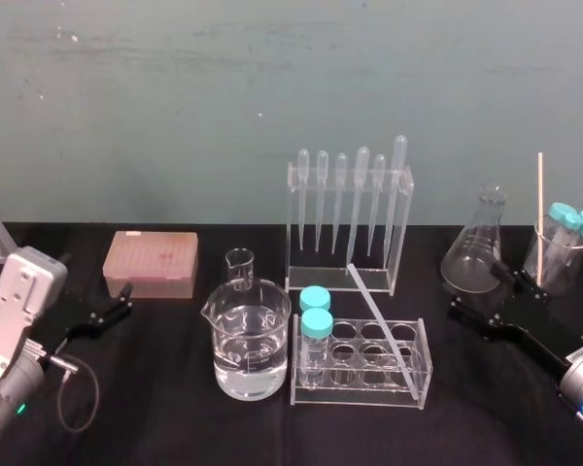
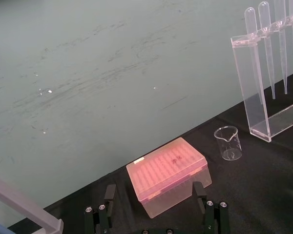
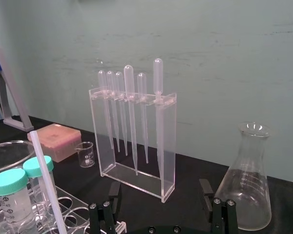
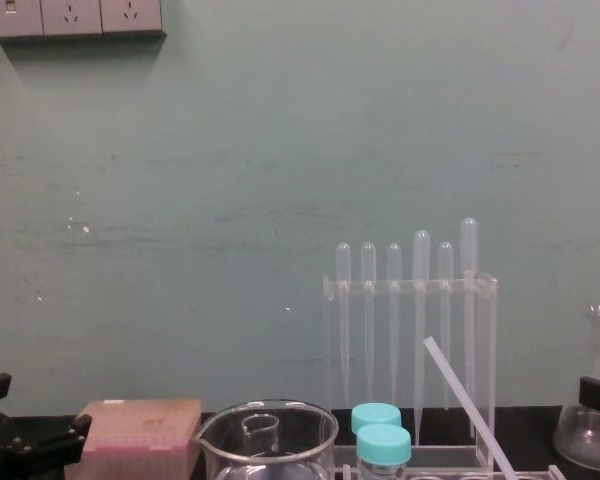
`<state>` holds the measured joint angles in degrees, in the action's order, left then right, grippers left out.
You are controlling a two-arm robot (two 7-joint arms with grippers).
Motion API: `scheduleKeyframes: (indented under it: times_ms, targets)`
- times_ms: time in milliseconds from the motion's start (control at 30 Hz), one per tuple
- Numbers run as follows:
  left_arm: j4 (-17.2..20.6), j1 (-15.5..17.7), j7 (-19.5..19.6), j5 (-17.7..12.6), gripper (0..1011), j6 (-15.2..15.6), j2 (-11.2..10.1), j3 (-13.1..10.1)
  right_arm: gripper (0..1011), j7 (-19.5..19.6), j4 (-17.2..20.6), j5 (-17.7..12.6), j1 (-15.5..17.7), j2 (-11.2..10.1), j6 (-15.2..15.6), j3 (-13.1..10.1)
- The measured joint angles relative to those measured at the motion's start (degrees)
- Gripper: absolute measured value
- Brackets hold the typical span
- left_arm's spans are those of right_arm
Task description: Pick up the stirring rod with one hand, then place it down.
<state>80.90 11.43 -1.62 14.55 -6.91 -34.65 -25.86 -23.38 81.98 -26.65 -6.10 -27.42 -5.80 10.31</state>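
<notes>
Though unheld, stirring rod [image 4: 468,407] aslant

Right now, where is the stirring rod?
Head view, centre: the rod leans in the tube rack, right of the capped tubes, before the pipette rack.

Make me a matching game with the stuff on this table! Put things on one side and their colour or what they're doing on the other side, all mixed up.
Things:
1. stirring rod
2. big beaker
3. lidded box
4. tube caps

Colour or state:
A. pink
B. teal
C. holds clear liquid
D. translucent white, leaning at a slant

Right pairs: 1-D, 2-C, 3-A, 4-B.
</notes>
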Motion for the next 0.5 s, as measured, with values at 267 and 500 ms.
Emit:
scheduleKeyframes:
  times_ms: [267,500]
  targets:
    - [0.0,0.0,0.0,0.0,1000,0.0,0.0,0.0,1000,0.0,0.0,-0.1,0.1,0.0,-0.4,0.0]
    - [0.0,0.0,0.0,0.0,1000,0.0,0.0,0.0,1000,0.0,0.1,-0.1,0.1,-0.1,-0.6,-0.1]
